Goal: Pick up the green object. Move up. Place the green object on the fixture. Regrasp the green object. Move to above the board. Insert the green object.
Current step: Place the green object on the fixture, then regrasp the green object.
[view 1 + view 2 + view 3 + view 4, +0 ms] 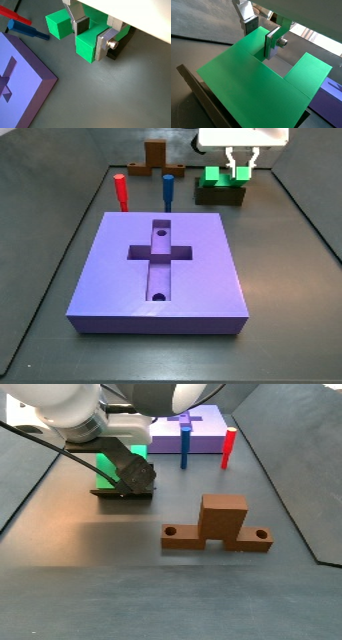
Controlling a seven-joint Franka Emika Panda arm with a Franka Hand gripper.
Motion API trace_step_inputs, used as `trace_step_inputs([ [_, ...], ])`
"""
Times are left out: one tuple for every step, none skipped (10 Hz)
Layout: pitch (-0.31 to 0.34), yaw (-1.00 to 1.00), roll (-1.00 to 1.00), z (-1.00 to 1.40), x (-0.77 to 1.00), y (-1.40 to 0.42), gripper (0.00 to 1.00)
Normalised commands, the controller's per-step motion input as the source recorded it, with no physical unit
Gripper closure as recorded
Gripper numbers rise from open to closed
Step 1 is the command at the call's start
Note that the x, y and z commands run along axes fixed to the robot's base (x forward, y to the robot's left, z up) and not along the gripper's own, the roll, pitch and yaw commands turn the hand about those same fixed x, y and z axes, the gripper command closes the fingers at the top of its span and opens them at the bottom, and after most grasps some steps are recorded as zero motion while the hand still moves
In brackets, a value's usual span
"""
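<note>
While seated on the fixture [221, 195], green object [215, 175] (one prong) clamped by end effector [241, 170], board [114, 288] well apart.

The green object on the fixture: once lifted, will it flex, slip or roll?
The green object looks like a solid, flat-faced block, so probably stiff and unlikely to roll. Its smooth faces could slip between the gripper fingers, which straddle one prong. Resting on the fixture, it seems fairly light for its size.
</note>
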Motion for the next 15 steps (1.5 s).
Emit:
trace_step_inputs([
  [0.000, 0.00, 0.00, 0.00, 0.00, 0.00, 1.00],
  [0.000, 0.00, 0.00, 0.00, 0.00, 0.00, 0.00],
  [0.000, 0.00, 0.00, 0.05, 0.00, 0.00, 0.00],
  [0.000, 0.00, 0.14, 0.35, 0.04, 0.00, 0.00],
  [0.000, 0.03, 0.23, 0.60, 0.09, 0.00, 0.00],
  [0.000, 0.04, 0.22, 0.71, 0.15, 0.00, 0.00],
  [0.000, 0.02, 0.33, 0.59, 0.17, 0.00, 0.00],
  [-0.009, 0.00, 0.69, 0.34, 0.16, 0.00, 0.00],
  [0.000, 0.08, 0.99, 0.27, 0.11, 0.00, 0.00],
  [0.000, 0.12, 1.00, 0.28, 0.08, 0.00, 0.00],
  [0.037, 0.17, 1.00, 0.22, 0.00, 0.00, 0.00],
  [0.086, 0.20, 1.00, 0.20, 0.00, 0.00, 0.00],
  [0.094, 0.22, 1.00, 0.22, 0.00, 0.00, 0.00],
  [0.000, 0.25, 1.00, 0.10, -0.01, -0.02, 0.00],
  [-0.171, 0.42, 0.66, 0.03, -0.05, 0.00, 0.00],
])
